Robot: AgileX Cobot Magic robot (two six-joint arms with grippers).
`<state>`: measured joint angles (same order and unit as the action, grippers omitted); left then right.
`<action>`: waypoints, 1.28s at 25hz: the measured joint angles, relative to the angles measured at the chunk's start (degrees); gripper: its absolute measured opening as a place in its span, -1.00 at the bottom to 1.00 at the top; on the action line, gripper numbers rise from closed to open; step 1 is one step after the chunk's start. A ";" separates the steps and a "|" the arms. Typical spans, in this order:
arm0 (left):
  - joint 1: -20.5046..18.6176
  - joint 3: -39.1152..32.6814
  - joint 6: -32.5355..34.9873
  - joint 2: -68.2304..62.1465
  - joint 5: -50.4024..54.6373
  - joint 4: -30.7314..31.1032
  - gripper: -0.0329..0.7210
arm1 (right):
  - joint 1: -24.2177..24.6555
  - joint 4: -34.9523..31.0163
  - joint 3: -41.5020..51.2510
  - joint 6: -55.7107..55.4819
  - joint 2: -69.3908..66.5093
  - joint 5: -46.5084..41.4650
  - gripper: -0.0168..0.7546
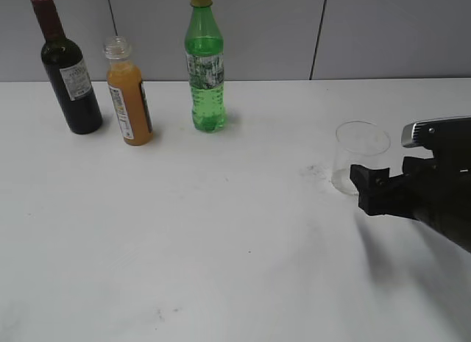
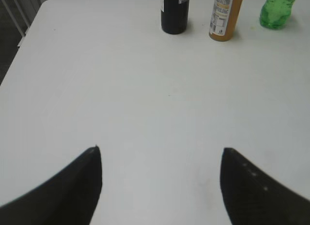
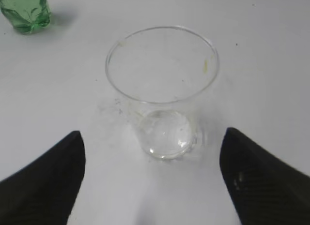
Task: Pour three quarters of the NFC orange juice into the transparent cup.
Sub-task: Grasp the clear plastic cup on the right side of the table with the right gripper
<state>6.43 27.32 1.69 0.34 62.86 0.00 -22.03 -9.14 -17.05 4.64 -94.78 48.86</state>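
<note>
The NFC orange juice bottle (image 1: 129,99) stands upright and capless at the back left, between two taller bottles; its lower part shows in the left wrist view (image 2: 224,17). The transparent cup (image 1: 359,157) stands upright and empty at the right. My right gripper (image 1: 370,189) is open just in front of the cup, its fingers (image 3: 151,152) spread wider than the cup (image 3: 162,89) and short of it. My left gripper (image 2: 160,159) is open and empty above bare table, well short of the bottles; it does not show in the exterior view.
A dark wine bottle (image 1: 70,73) with a red top stands left of the juice. A green bottle (image 1: 205,70) with a yellow cap stands to its right. The white table (image 1: 221,232) ends at a grey wall behind the bottles.
</note>
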 joint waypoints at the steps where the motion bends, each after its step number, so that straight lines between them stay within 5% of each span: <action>1: 0.00 0.00 0.00 0.00 0.00 0.00 0.64 | -0.05 0.06 -0.05 0.00 -1.95 2.93 0.78; 8: 0.00 0.00 0.00 0.00 0.00 0.00 0.64 | -0.10 0.12 -0.05 -2.13 -15.15 19.23 0.77; 23: 0.00 0.00 0.00 0.00 -0.06 0.00 0.64 | -0.10 4.13 -6.41 -6.37 -25.16 20.16 0.77; 32: 0.00 0.00 0.00 0.00 -0.11 0.00 0.64 | -0.10 0.91 -9.89 -8.40 -29.41 20.81 0.77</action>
<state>6.43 27.32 1.69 0.34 62.76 0.00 -22.13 -8.22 -26.94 -3.75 -124.19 69.67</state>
